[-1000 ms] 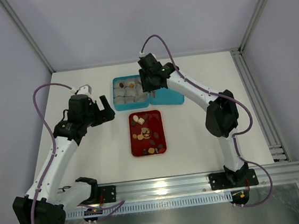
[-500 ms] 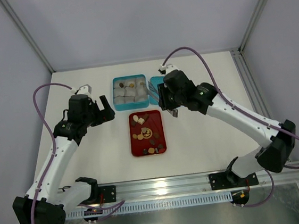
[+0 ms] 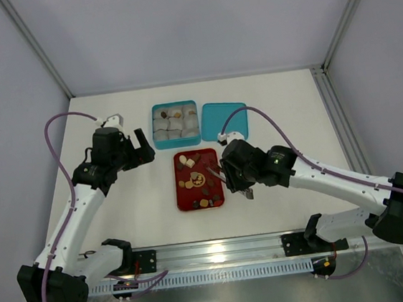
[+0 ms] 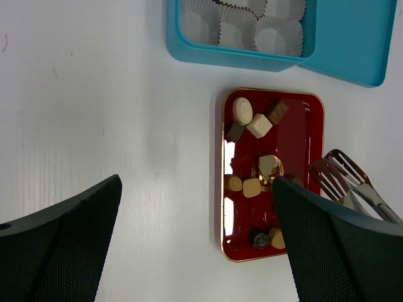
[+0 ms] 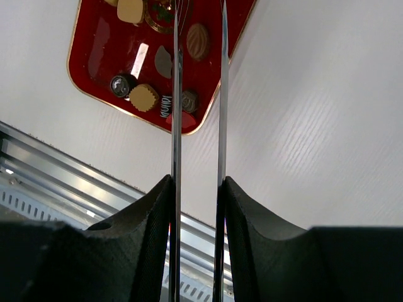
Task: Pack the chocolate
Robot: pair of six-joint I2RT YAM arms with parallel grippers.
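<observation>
Black fingers of the right gripper: part closed, clamped on the 2 thin blades of the metal tongs, blades squeezed near parallel with a narrow gap between. Tong heads at the right rim of the red tray, no sweet to be seen in them. Contact between tips and tray: cannot tell.

Chocolate scattered loose over that tray: dark, tan and cream pieces, round and square, several bunched near the closest corner.

Left gripper: spread fully wide, holding nothing, hanging above the bare table to the left of the tray, well apart from it.

Further out: teal box just beyond the tray, filled with paper cups, sweets apparently in a few of the far ones; teal lid flat beside the box on its right.

Risks, as a judgement:
- Tiny pieces against long springy blades, so easy to pinch off-centre and flick a sweet over the low rim.
- Too hard a squeeze: a crushed or marked piece.
- Too light a squeeze: a drop on the way to the box.
- Among the bunched pieces: a nudged neighbour, or 2 lifted at once.
- Slip of the tongs inside the fingers, spoiling the aim at a cup.
</observation>
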